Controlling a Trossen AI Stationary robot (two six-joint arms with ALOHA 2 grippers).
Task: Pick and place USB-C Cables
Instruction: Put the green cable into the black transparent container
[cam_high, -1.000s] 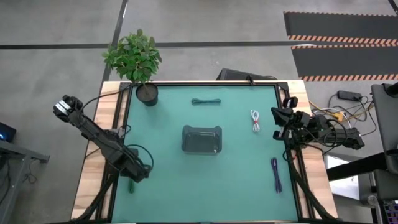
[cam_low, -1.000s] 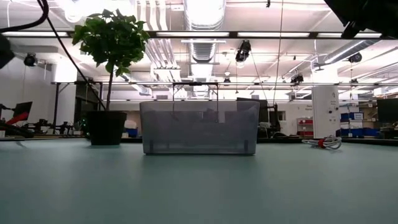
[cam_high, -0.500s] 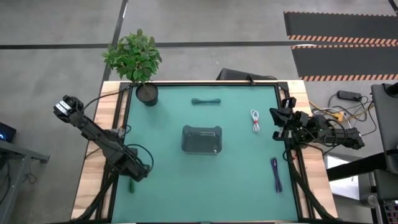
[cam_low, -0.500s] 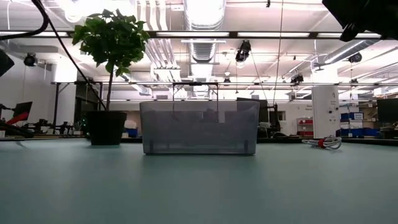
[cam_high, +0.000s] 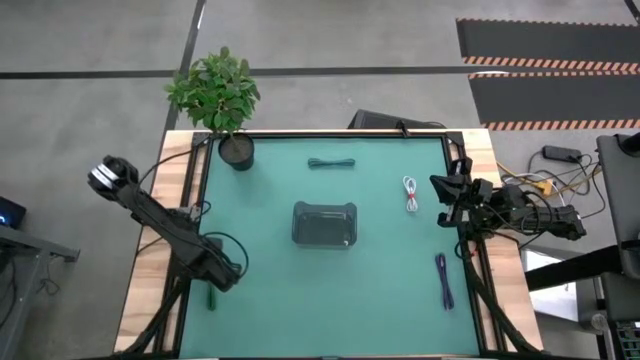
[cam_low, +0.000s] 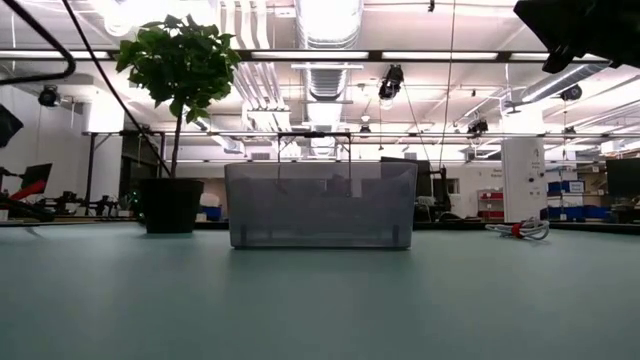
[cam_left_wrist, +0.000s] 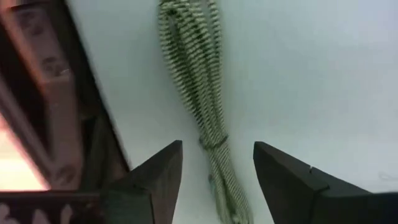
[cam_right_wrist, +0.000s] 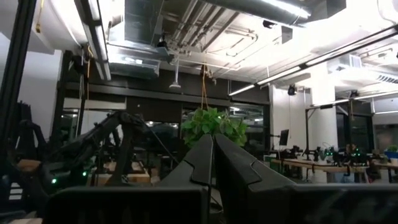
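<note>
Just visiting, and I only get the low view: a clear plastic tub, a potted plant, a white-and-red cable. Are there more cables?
Observer: Yes, from above a dark teal coiled cable lies beyond the clear plastic tub.
Operator: Others?
Observer: A purple-blue cable lies front right, near the shut right gripper waiting at the table's edge.
Operator: And the left arm?
Observer: Its open left gripper hangs over a green braided cable, one finger on either side.

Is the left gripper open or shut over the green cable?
Open. In the left wrist view the left gripper has its jaws spread apart, with the green cable lying on the mat between them, not yet grasped.
</note>
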